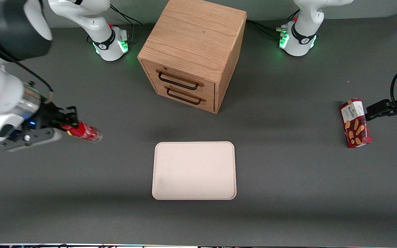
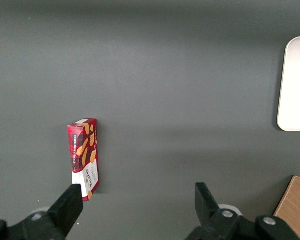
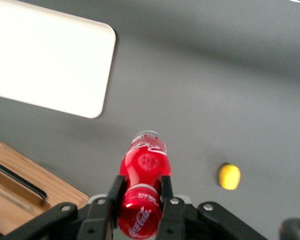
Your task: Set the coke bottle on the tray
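The coke bottle (image 1: 84,132) (image 3: 144,170), slim and red with white script and a clear base, hangs above the table toward the working arm's end. My right gripper (image 1: 68,124) (image 3: 140,186) is shut on its neck just below the red cap, one finger on each side, and the bottle's base points away from the wrist. The pale beige tray (image 1: 194,170) (image 3: 45,62) lies flat on the grey table, nearer the front camera than the wooden cabinet, with nothing on it. The bottle is well off to the side of the tray.
A wooden two-drawer cabinet (image 1: 192,51) (image 3: 20,197) stands toward the table's back. A small yellow lump (image 3: 229,176) lies on the table close to the gripper. A red biscuit box (image 1: 355,123) (image 2: 84,152) lies toward the parked arm's end.
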Tool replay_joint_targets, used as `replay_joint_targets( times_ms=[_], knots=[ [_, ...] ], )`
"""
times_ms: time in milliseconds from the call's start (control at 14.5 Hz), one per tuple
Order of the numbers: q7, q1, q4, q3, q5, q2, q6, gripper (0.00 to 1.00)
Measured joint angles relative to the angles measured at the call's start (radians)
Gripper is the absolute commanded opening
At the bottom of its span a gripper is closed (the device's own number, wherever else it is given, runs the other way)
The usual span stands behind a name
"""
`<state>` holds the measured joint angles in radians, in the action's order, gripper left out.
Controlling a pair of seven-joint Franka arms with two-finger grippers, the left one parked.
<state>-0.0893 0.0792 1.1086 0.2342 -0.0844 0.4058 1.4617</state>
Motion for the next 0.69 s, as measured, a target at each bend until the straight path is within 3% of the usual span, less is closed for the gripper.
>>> replay_joint_targets(
  times_ms=[346, 692],
  knots=[
    [-0.234, 0.006, -0.037, 0.199, -0.16, 0.19, 0.224, 0.0],
    [-0.291, 0.028, -0.047, 0.221, -0.188, 0.325, 0.4, 0.0]
  ],
)
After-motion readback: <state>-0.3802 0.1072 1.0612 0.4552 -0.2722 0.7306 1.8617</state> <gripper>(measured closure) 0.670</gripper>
